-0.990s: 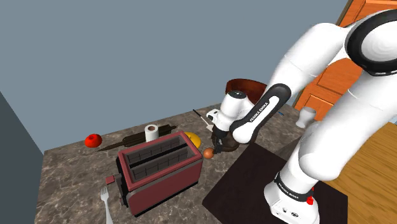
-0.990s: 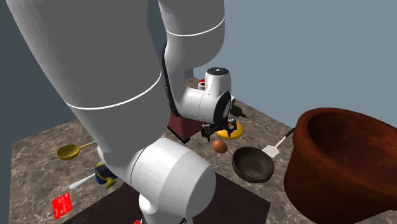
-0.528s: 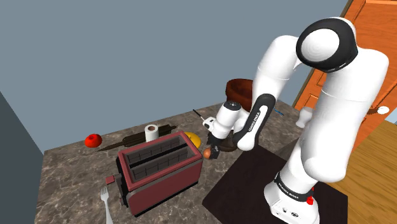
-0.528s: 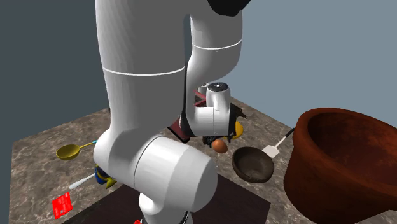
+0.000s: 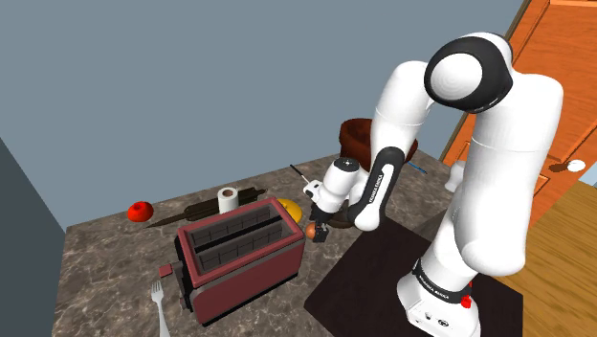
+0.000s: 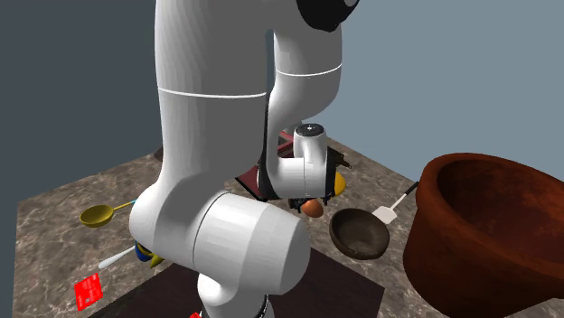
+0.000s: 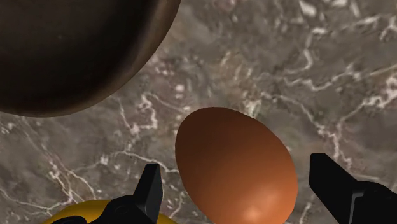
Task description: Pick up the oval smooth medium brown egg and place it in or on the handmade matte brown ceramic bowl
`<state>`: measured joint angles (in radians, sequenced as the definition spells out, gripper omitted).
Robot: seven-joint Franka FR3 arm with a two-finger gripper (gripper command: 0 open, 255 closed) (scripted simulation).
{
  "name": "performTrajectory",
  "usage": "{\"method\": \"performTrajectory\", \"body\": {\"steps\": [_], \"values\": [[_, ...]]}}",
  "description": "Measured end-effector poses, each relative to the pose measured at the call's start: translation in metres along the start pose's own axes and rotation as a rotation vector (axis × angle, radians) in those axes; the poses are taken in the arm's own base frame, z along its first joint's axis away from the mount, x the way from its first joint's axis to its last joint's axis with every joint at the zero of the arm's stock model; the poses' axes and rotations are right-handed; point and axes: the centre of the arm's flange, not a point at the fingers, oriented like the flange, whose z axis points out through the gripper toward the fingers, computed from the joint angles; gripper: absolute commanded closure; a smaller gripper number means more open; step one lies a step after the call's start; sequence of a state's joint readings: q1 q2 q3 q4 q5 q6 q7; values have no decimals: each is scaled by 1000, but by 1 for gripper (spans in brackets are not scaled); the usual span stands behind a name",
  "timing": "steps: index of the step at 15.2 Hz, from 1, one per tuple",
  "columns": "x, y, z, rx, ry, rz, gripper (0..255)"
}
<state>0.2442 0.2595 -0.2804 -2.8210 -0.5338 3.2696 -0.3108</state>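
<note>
Between the spread fingers [image 7: 150, 188] of your gripper [image 7: 236, 170] sits the egg [image 7: 232, 159], untouched, its long axis slanting across the gap.

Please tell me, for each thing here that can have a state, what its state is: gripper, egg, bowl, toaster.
Gripper: open, fingers on both sides of the egg, not touching it.
Brown egg: lying on the marble counter, not held.
Dark brown bowl: upright, empty, beside the egg.
Red toaster: upright, both slots empty.
</note>
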Motion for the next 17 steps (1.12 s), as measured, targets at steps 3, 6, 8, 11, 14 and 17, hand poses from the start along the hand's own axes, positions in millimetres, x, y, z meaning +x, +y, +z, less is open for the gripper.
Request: {"method": "performTrajectory", "body": {"steps": [3, 6, 8, 11, 14, 17], "values": [[0, 0, 0, -1, 1, 0, 255], [0, 0, 0, -1, 1, 0, 255], [0, 0, 0, -1, 1, 0, 255], [0, 0, 0, -1, 1, 1, 255], [2, 1, -6, 0, 1, 0, 255], [4, 3, -21, 1, 1, 0, 255]]}}
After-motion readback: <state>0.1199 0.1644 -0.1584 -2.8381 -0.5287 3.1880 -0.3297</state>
